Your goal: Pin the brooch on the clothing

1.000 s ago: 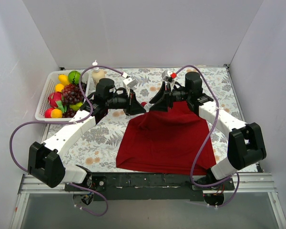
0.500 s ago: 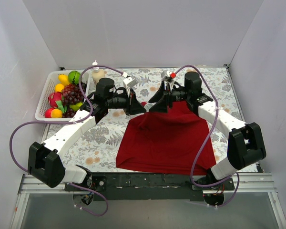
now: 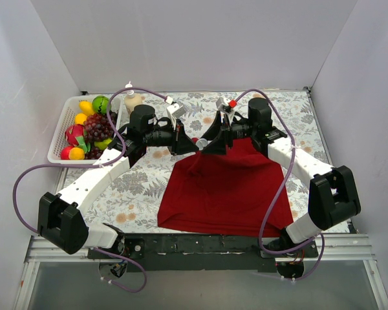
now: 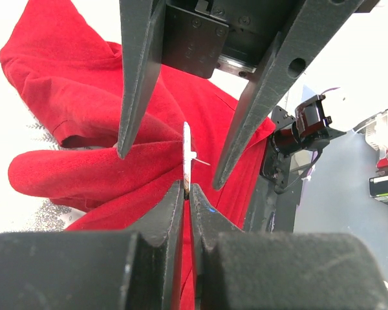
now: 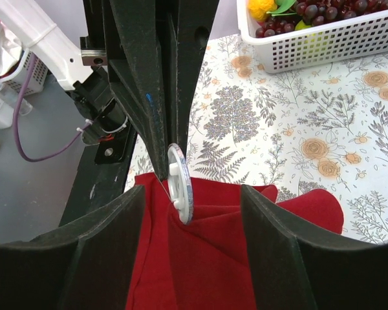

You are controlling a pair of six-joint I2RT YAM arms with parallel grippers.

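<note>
The dark red T-shirt (image 3: pixel 226 187) lies on the floral cloth, its far edge bunched up between the two grippers. My left gripper (image 3: pixel 189 144) is shut on the brooch (image 4: pixel 187 155), a small white disc seen edge-on with its pin pointing sideways, just above the shirt's raised fold (image 4: pixel 84 168). In the right wrist view the brooch (image 5: pixel 180 184) touches the shirt's folded edge (image 5: pixel 207 258), held by the left fingers (image 5: pixel 149 84). My right gripper (image 5: pixel 193 194) is wide open, one finger on either side of the brooch and fold. It faces the left gripper in the top view (image 3: pixel 212 141).
A white basket (image 3: pixel 59 139) of toy fruit stands at the back left, also in the right wrist view (image 5: pixel 323 39). A small bottle (image 3: pixel 132 100) stands beside it. White walls close in the table on three sides.
My right gripper has edged slightly left, toward the left gripper and the brooch. The left arm and the shirt have stayed put.
</note>
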